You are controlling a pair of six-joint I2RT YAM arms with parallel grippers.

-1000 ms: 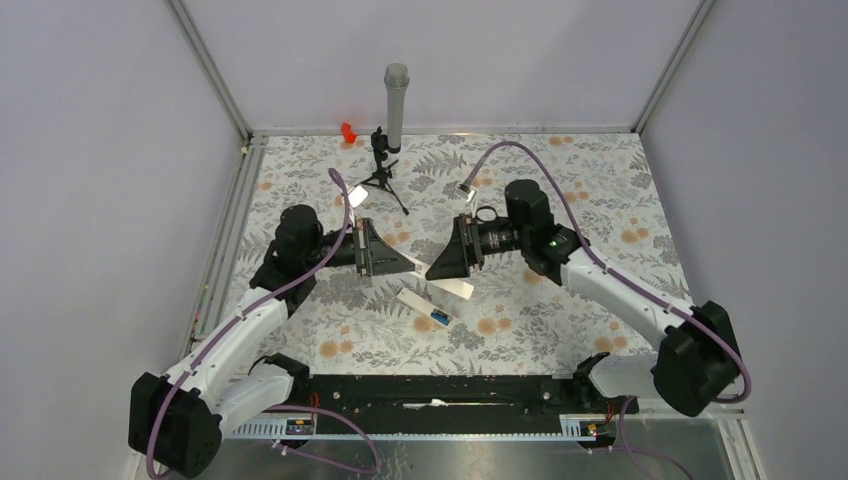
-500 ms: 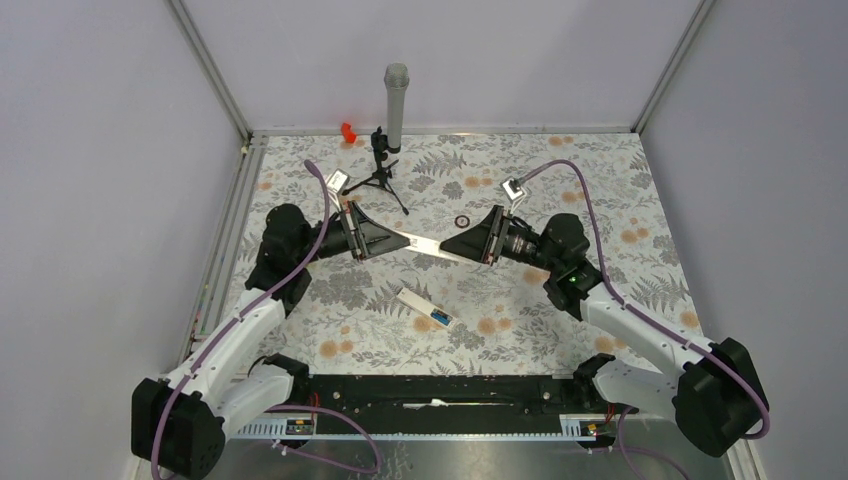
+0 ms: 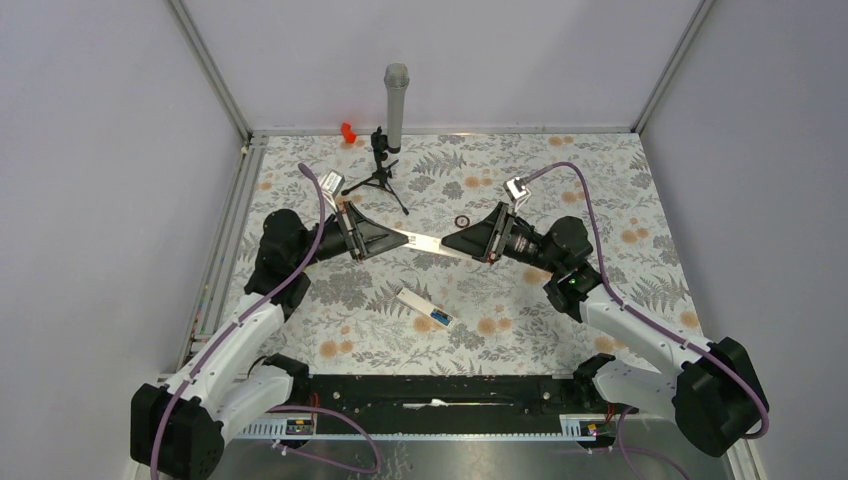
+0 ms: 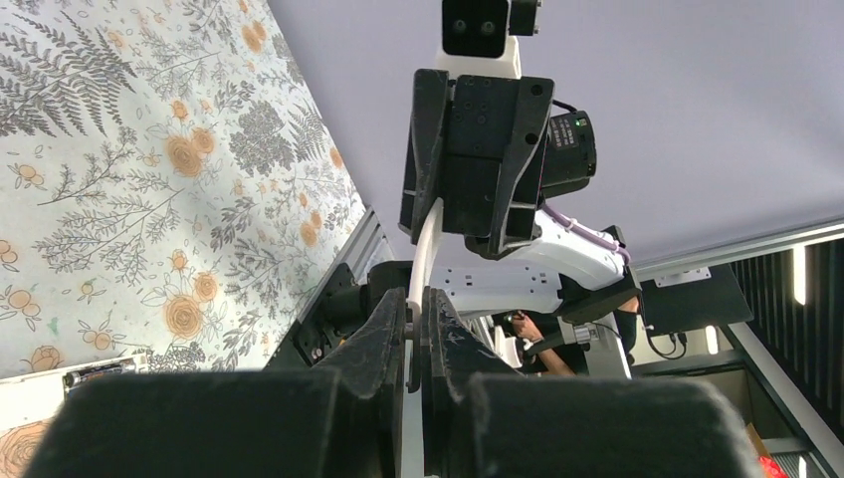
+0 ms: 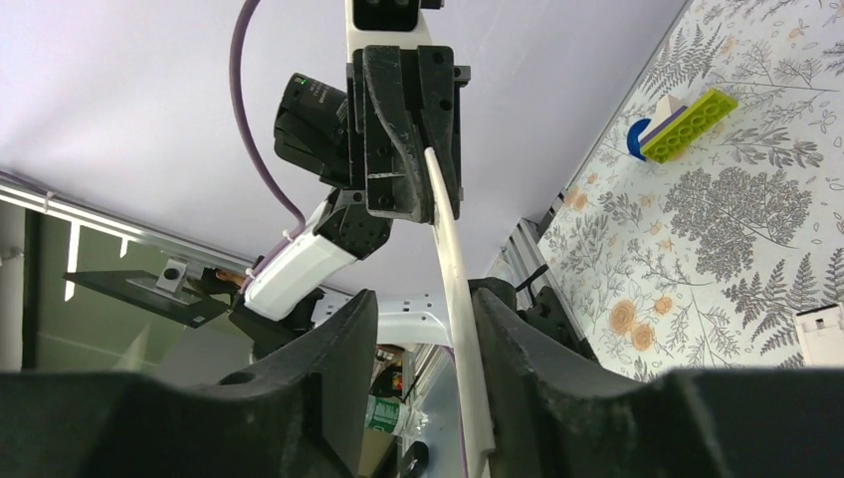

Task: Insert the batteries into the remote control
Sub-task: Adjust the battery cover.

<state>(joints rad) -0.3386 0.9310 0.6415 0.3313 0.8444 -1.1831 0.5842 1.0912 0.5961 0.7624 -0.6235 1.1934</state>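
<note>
Strip: thin white strip (image 3: 422, 242), lifted off the worktop (image 3: 600, 180), long axis 9-to-3 o'clock.
Left fingers (image 4: 383, 339): clamped on its 9 o'clock end.
Right fingers (image 5: 348, 349): apart, straddling its 3 o'clock end.
Remote control (image 3: 418, 303): on the worktop at 6 o'clock of the strip, blue battery (image 3: 438, 318) showing at its 4 o'clock end.

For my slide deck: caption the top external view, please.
Left end effector and right end effector meet at a thin white strip; the remote control waits nearby.

strip (image 3: 420, 242) looks smooth plastic; left claw (image 4: 414, 317) matt.
</note>
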